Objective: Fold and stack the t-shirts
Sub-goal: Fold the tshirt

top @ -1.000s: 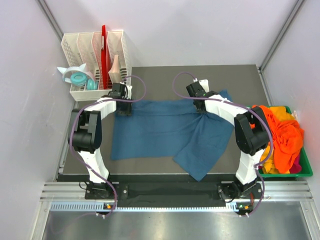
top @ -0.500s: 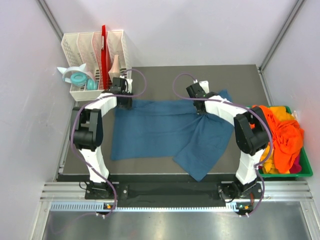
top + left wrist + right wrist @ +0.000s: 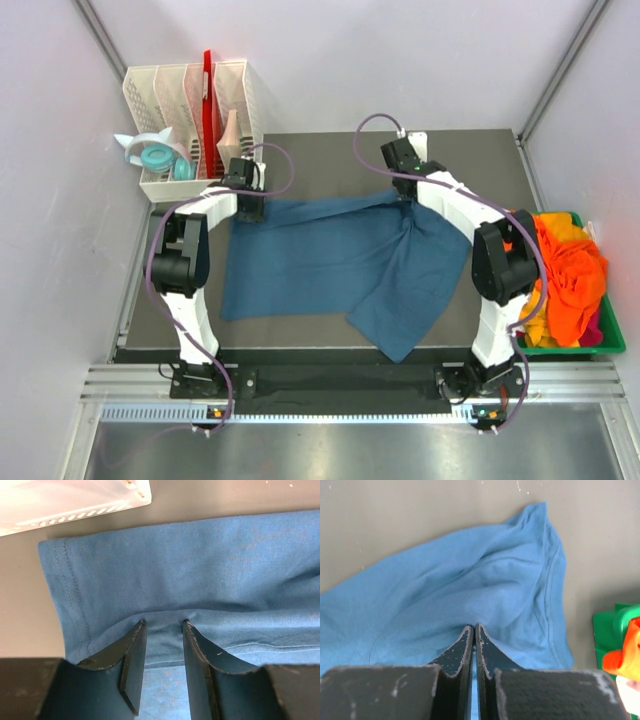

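While the right arm pinches the far edge of the large teal-blue cotton t-shirt (image 3: 330, 265), this reads as the spread-and-flatten step; no fold made yet.

Left gripper (image 3: 162, 623): jaws partly apart, a bunched ridge of cloth loose between the tips, just inside the stitched hem at the shirt's far-left corner. That corner lies close to the white plastic file rack (image 3: 195, 110).

Right gripper (image 3: 473, 627): jaws pressed together on a thin pinch of the same shirt at its far-right edge, creases fanning out from the tips.

Shirt lies on the dark table mat (image 3: 330, 150) between the arms. Left half flat-ish; right half twisted, with a flap running diagonally toward the near edge.

Next move, my read: let go of the shirt with the right gripper, then lay it flat. The right pinch looks shallow and could slip.

Bright orange tees (image 3: 570, 275) sit heaped in the green plastic bin (image 3: 610, 345) on the right, well apart from both grippers, not yet folded.
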